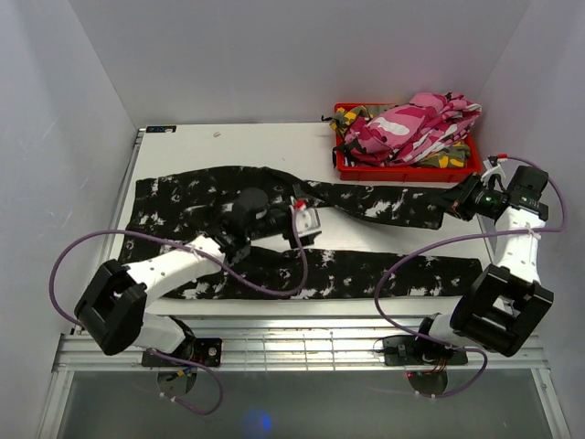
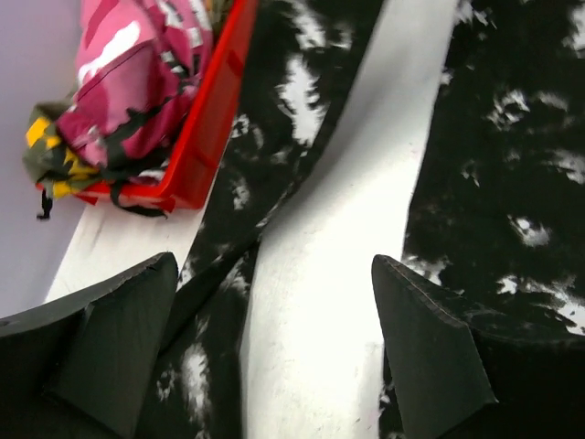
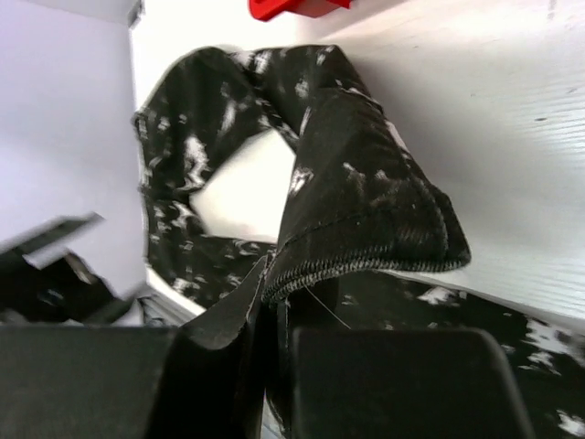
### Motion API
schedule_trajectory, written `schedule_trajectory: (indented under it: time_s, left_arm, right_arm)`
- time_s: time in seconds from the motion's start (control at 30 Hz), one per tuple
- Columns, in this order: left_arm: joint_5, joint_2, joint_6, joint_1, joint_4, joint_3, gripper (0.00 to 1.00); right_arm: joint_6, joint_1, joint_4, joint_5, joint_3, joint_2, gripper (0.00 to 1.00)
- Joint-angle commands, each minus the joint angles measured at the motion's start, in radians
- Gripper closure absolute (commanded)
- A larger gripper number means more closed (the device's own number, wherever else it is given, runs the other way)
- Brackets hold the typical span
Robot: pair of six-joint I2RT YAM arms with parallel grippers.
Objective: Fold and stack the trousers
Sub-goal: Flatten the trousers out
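The black trousers with white splotches (image 1: 201,206) lie spread across the table, waist at the left and both legs running right. My left gripper (image 1: 309,225) hovers open over the white gap between the legs (image 2: 274,265), with nothing between its fingers (image 2: 119,338). At the far right, my right gripper (image 1: 463,199) is shut on the hem of the far leg (image 3: 366,229); in the right wrist view the stitched cuff is pinched at the jaws (image 3: 272,293) and lifted into a fold.
A red bin (image 1: 402,171) stands at the back right, holding pink-white camouflage trousers (image 1: 411,123) and green-yellow camouflage cloth (image 1: 352,119); the left wrist view shows the bin (image 2: 215,110) too. White walls close in the table (image 1: 210,151) on three sides.
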Motion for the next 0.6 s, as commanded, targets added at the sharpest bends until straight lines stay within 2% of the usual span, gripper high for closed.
schedule_trajectory:
  time_s: [0.0,0.03,0.1,0.13,0.33,0.57]
  left_arm:
    - [-0.163,-0.039,0.222,-0.134,0.25,-0.11,0.02]
    - [-0.194,-0.024,0.249,-0.205,0.36,-0.123,0.02]
    - [-0.258,0.049,0.27,-0.294,0.46,-0.137,0.02]
    - [-0.281,0.08,0.277,-0.323,0.556,-0.131,0.02]
    - [-0.419,0.355,0.336,-0.458,0.898,-0.036,0.02]
    - [-0.453,0.522,0.242,-0.515,0.973,0.092,0.02]
  right_arm:
    - [0.15,-0.01,0.061,-0.095,-0.038,-0.017,0.92]
    - [0.197,-0.01,0.067,-0.111,-0.055,-0.024,0.92]
    - [0.253,-0.009,0.103,-0.14,-0.126,-0.061,0.92]
    - [0.277,-0.009,0.139,-0.143,-0.147,-0.077,0.92]
    - [0.328,-0.007,0.131,-0.154,-0.247,-0.133,0.92]
    - [0.441,-0.001,0.199,-0.19,-0.341,-0.212,0.92]
